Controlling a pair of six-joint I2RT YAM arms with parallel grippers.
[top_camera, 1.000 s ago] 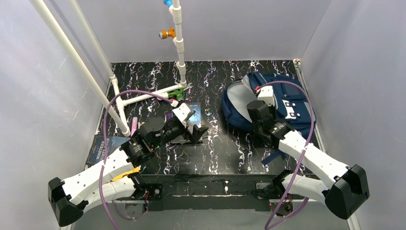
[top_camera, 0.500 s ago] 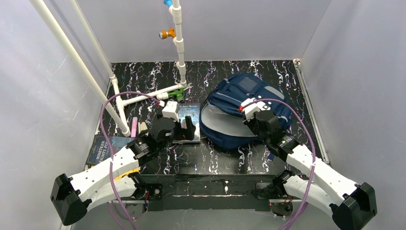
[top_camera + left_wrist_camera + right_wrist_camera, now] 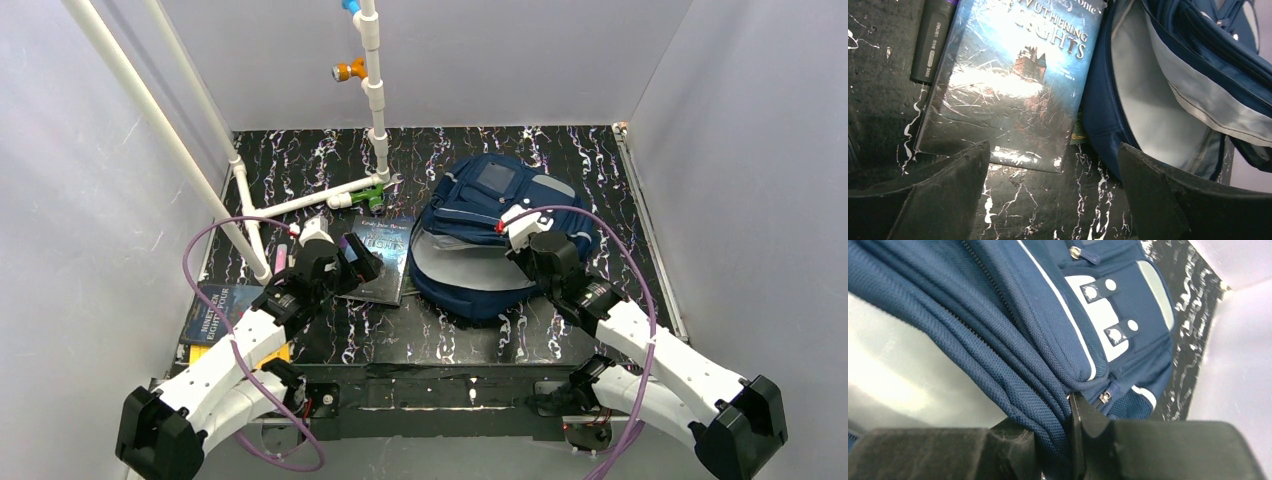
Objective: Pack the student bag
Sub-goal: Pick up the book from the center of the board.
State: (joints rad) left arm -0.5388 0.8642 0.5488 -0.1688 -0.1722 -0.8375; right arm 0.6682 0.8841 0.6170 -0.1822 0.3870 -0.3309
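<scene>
- On the table, right of centre, the student bag lies flat, with its pale-lined mouth gaping toward the book just beside it.
- The right gripper is pinched on the bag's upper flap — apparently propping the opening so things can slide in.
- The left gripper hangs over the book's near edge, jaws spread wide and empty — likely lined up to take it.

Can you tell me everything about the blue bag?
The bag is navy woven fabric with grey-white patches, snap tabs, zippers and a clear front window. It lies on the table, right of the book. Its main compartment is unzipped and gaping, showing pale grey lining. The right end effector is shut on the upper edge of the opening, holding it up.
</scene>
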